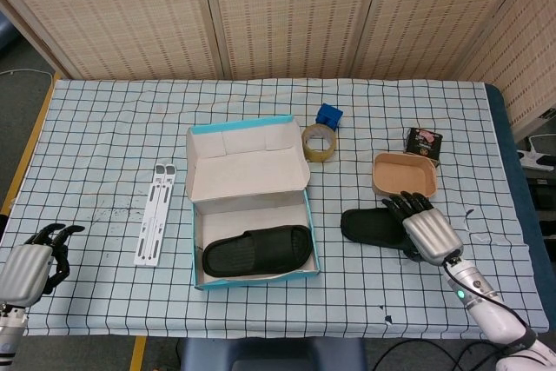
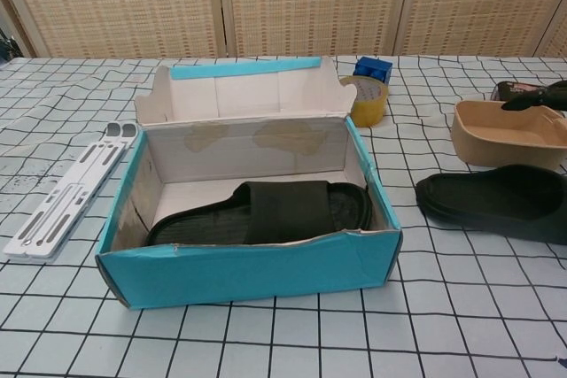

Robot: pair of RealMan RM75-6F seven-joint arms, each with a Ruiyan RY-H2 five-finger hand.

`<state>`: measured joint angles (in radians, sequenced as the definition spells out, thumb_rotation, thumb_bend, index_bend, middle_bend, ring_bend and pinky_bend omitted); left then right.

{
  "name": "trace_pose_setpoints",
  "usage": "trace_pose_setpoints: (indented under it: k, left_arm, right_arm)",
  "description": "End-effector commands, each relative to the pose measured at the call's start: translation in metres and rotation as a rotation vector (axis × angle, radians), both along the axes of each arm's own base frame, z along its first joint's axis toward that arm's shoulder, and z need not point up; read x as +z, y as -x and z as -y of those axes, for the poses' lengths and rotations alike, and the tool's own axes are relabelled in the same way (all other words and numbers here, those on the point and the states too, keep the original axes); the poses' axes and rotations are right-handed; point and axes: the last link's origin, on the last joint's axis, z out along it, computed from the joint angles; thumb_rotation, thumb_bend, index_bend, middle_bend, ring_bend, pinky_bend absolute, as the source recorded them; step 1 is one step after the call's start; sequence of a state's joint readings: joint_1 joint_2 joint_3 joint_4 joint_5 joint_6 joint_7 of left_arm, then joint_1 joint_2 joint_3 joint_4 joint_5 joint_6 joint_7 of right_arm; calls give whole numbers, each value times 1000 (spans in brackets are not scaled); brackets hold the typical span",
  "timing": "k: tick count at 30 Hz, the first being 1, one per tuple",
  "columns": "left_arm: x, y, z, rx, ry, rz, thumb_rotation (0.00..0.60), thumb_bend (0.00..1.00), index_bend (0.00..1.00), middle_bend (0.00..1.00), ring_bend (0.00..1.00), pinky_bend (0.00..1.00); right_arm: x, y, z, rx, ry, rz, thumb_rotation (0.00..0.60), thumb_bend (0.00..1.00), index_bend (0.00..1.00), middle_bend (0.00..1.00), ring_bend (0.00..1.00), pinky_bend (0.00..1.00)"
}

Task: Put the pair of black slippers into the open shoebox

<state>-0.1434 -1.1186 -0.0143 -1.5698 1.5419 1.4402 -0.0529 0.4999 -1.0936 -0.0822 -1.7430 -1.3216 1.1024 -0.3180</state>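
Observation:
The open shoebox (image 1: 248, 173) (image 2: 248, 276), teal outside and white inside, stands at the table's middle with its lid flipped back. One black slipper (image 1: 257, 252) (image 2: 266, 212) lies flat inside it. The other black slipper (image 1: 372, 226) (image 2: 496, 201) rests on the checked cloth to the right of the box. My right hand (image 1: 426, 228) hovers over that slipper's right end, fingers spread and holding nothing; in the chest view only its dark fingertips (image 2: 539, 97) show at the right edge. Far from everything else, my left hand (image 1: 30, 267) sits at the near left corner, empty, fingers loosely bent.
A white folding stand (image 1: 156, 213) (image 2: 62, 192) lies left of the box. Behind the box are a yellow tape roll (image 1: 319, 142) (image 2: 365, 100) and a blue block (image 1: 329, 115). A tan bowl (image 1: 404, 175) (image 2: 509, 133) and a small dark box (image 1: 423, 142) stand behind the loose slipper.

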Motion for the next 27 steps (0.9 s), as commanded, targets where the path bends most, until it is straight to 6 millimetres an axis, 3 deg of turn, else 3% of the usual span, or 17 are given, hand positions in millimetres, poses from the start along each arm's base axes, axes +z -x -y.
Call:
trace_pose_setpoints:
  k: [1,9,27]
  left_arm:
    - [0,0,0,-1,0,0,600,530,251,199,198,404]
    - [1,1,0,1,0,4,600,530,251,199,198,404]
    - [0,1,-1,4,6,0,600,530,252,200,198,404]
  right_arm:
    - [-3,12,-3,-20,-3,-15,600,117,57,101,0,102]
    - [-17,35,-3,-124,-56,-23,600,117,62,122,0,102]
    - [-14,43,6,-128,-13,-45,600,116,51,120,0,102]
